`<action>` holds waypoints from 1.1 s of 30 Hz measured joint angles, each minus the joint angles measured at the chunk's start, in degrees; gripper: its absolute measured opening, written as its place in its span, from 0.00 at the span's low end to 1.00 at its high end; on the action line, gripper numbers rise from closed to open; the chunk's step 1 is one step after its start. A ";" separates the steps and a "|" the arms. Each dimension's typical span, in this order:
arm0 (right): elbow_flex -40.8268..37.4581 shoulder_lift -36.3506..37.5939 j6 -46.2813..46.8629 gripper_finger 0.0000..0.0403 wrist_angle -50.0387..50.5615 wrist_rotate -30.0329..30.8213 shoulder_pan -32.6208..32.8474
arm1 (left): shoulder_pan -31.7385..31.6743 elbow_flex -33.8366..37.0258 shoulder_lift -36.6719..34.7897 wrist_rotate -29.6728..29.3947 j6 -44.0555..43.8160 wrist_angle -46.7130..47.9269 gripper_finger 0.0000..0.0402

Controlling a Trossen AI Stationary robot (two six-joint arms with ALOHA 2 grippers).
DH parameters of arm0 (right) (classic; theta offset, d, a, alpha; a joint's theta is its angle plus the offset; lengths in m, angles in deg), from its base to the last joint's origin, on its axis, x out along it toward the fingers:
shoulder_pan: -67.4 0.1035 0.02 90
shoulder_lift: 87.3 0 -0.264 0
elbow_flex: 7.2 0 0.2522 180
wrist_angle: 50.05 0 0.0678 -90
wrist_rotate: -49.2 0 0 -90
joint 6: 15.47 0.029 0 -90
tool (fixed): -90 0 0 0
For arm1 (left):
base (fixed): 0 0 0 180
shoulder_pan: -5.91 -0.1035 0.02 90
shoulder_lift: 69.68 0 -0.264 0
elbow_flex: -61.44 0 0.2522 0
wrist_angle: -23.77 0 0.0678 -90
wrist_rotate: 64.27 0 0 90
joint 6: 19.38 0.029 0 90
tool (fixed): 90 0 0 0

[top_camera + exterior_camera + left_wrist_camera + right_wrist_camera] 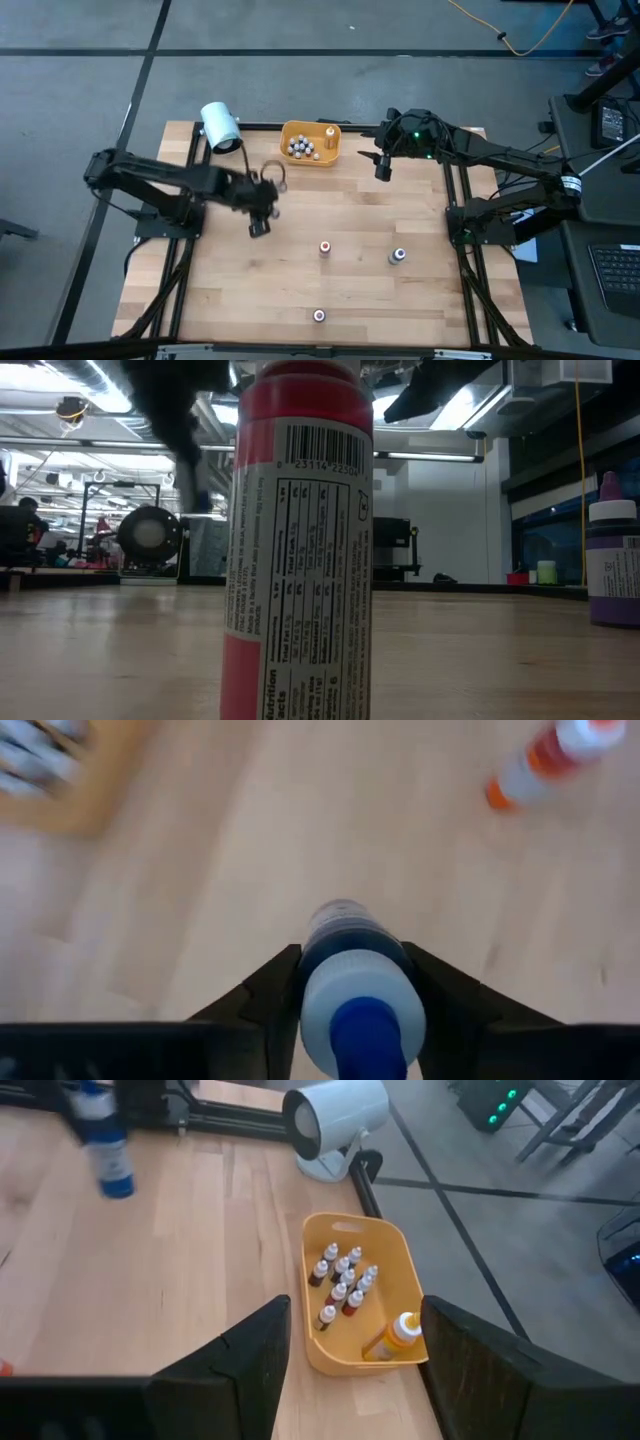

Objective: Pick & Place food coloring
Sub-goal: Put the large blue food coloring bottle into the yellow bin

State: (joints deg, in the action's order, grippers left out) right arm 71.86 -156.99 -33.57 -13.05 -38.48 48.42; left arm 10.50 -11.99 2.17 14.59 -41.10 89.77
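My left gripper (258, 228) is shut on a blue food coloring bottle (345, 945), above the left middle of the wooden table; the right wrist view shows this bottle (106, 1152) too. Three more bottles stand on the table: a red one (325, 247), a purple one (398, 256) and a red one (319, 316) close to the near edge. A yellow-orange bin (311, 143) at the far edge holds several bottles (343, 1285). My right gripper (383, 172) hovers open beside the bin, with nothing between its fingers (262, 1350). My left gripper pinches the blue bottle between its two fingers (268, 992), on opposite sides of the upper body (312, 970) just below the pale cap. The fingers slant down from above. The bottle is lifted clear of the table and hangs roughly upright below them.
A big white cylinder (220, 126) stands at the far left corner of the table, left of the bin. An orange bottle (397, 1335) lies inside the bin. The bare wood (230, 290) at the near left is free room. Dark frame rails (455, 215) border the table.
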 joint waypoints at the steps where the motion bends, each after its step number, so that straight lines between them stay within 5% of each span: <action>1: 0.00 0.00 0.00 0.56 -0.03 0.00 0.00 | -1.89 -1.37 -0.55 -0.11 1.66 0.88 0.36; 21: 0.00 -0.02 7.05 0.56 -0.36 1.07 -0.31 | -32.47 -13.26 4.16 11.09 39.60 1.29 0.36; 33: 0.00 -0.02 9.73 0.56 -0.35 1.11 -1.90 | -39.44 -34.00 19.13 16.25 47.58 1.75 0.36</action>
State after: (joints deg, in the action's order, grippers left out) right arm 71.86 -157.02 -23.84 -13.40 -37.36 46.52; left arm -28.95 -45.99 21.29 30.85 6.48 91.51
